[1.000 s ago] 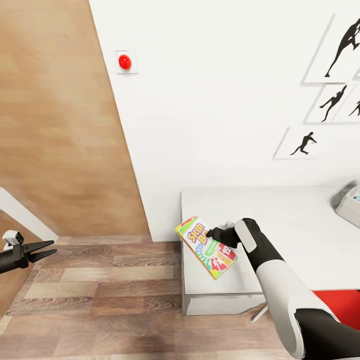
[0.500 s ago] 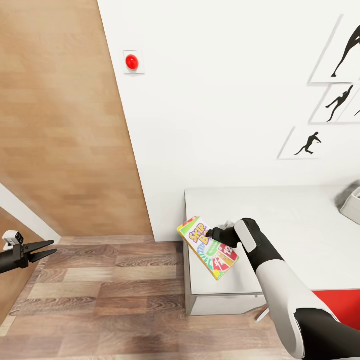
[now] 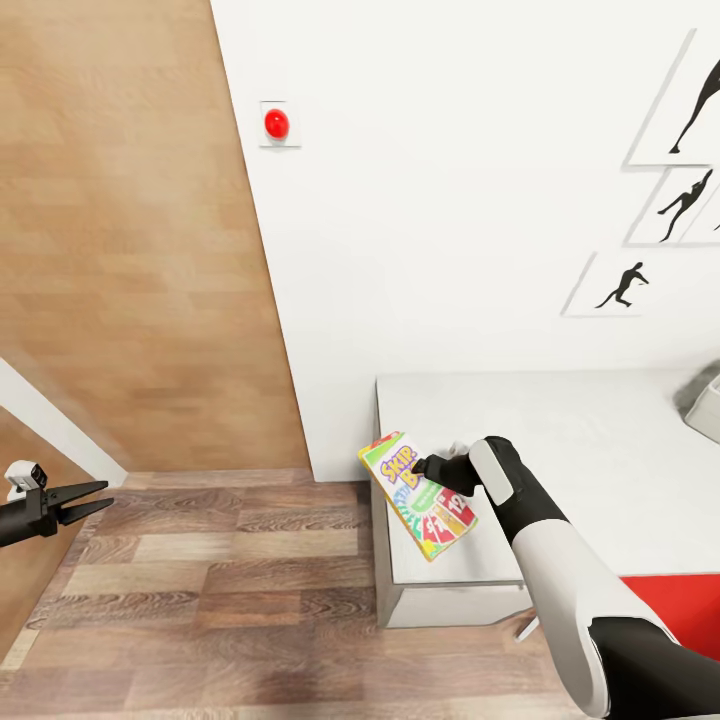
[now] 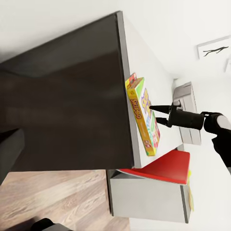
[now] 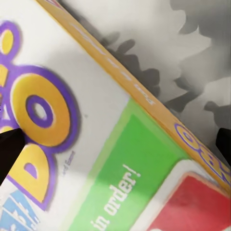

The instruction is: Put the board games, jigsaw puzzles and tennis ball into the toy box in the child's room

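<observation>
Flat board game box with a yellow, red and green printed cover, "SKIP-BO" lettering: lying beneath the open right gripper, on the near end of the long light grey counter. In the left wrist view the same box is seen edge-on resting on the counter's top, with the gripper meeting its cover. In the right wrist view the printed cover lies right beneath the jaws, dark fingertips at either side.

Right arm: bent at the elbow, white forearm rising from the lower right, black wrist pointing toward the counter's end. Jaws open over the box's cover.

Left gripper: held out low over the wood plank floor, well apart from the box, arm roughly level. Jaws narrow, tips slightly parted, nothing between them.

Light grey toy bin: only a corner shows at the far end of the counter, well away from the right jaws.
</observation>
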Controlling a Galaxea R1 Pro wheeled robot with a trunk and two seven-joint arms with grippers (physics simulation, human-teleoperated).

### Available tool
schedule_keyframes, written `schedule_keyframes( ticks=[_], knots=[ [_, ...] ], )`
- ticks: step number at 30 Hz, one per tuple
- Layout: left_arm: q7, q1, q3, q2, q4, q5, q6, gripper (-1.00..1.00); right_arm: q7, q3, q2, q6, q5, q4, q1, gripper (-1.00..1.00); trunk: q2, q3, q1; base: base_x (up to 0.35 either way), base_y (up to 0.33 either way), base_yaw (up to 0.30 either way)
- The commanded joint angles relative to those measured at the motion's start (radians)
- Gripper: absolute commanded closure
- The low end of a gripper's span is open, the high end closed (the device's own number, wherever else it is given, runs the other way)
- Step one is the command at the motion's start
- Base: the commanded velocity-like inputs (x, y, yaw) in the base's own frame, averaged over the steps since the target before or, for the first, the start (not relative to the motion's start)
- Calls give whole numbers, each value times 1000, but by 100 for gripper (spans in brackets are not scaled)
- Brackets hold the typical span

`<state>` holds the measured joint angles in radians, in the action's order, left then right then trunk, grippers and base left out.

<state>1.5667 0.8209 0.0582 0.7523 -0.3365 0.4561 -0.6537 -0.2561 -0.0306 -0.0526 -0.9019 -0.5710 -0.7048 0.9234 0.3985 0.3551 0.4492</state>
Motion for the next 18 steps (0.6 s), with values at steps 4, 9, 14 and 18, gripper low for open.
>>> schedule_keyframes(
  ticks=[4, 9, 14, 18],
  knots=[
    [4, 1, 6, 1, 1, 4, -11, -100, -9, -4, 0, -5, -6, 27, 0, -100, 1, 2, 1, -1, 3, 0],
    [4, 1, 6, 1, 1, 4, -11, -100, -9, -6, 0, -5, -6, 26, 0, -100, 1, 2, 1, 0, 0, 0],
    [4, 1, 6, 1, 1, 4, -10, -100, -10, -7, 1, -4, -3, 24, 0, -100, 1, 2, 1, 0, 0, 0],
    [4, 1, 6, 1, 1, 4, -11, -100, -11, -8, 2, -2, -3, 15, 0, -100, 1, 2, 1, 0, 0, 0]
  ],
)
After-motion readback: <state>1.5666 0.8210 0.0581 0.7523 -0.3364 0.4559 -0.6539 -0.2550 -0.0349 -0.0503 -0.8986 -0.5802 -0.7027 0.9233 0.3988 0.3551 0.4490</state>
